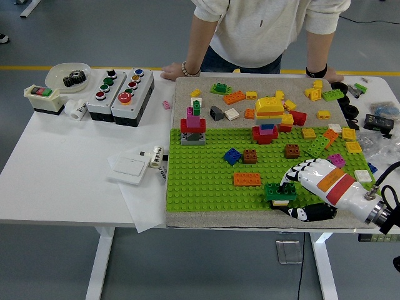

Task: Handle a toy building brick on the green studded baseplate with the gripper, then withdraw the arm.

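Observation:
The green studded baseplate (206, 169) lies on a grey mat in the middle of the table. A dark green brick (279, 190) on a yellow brick sits at the plate's near right edge. My right hand (294, 194) comes in from the lower right, white with black fingers. Its fingers curl around the dark green brick from above and from below. An orange brick (247, 179) lies just to the left of it. A blue brick (232, 156) and two brown bricks (250, 156) sit further back on the plate. My left arm is out of view.
A person stands at the far side, both hands (172, 71) resting on the table edge. Loose bricks (269, 106) cover the mat behind the plate. Button boxes (119, 92) and a white dish (67, 76) stand at the left. A white card (130, 166) lies on paper left of the plate.

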Robot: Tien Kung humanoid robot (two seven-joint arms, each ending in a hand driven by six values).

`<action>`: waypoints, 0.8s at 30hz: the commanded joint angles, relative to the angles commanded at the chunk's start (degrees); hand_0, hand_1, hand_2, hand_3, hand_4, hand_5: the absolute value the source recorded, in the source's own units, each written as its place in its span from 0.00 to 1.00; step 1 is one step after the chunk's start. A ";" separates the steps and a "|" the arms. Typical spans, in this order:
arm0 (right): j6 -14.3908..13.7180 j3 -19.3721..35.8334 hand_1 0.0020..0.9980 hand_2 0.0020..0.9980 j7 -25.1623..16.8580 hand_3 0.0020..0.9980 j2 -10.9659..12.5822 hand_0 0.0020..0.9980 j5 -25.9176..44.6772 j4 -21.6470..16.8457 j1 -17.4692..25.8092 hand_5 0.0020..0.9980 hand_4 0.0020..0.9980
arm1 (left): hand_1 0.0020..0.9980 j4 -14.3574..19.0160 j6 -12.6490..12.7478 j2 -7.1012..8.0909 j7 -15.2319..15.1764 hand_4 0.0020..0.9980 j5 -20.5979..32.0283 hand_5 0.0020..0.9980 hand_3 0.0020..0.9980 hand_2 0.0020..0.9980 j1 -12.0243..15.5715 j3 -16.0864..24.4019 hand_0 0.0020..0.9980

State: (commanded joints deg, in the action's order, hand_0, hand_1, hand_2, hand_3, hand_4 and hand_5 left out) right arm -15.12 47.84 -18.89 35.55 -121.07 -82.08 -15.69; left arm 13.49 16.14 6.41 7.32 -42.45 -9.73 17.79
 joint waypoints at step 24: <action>-0.15 0.27 0.54 0.60 0.00 0.51 -0.18 0.52 0.48 -0.04 0.23 0.50 0.77 | 0.74 -0.01 -0.22 -0.03 0.22 0.66 -0.61 0.63 0.61 0.75 0.22 0.34 0.73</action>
State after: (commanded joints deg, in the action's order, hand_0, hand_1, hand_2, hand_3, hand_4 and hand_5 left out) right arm -15.27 48.11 -18.89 35.37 -120.58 -82.12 -15.46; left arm 13.48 15.92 6.37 7.54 -43.06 -9.51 18.13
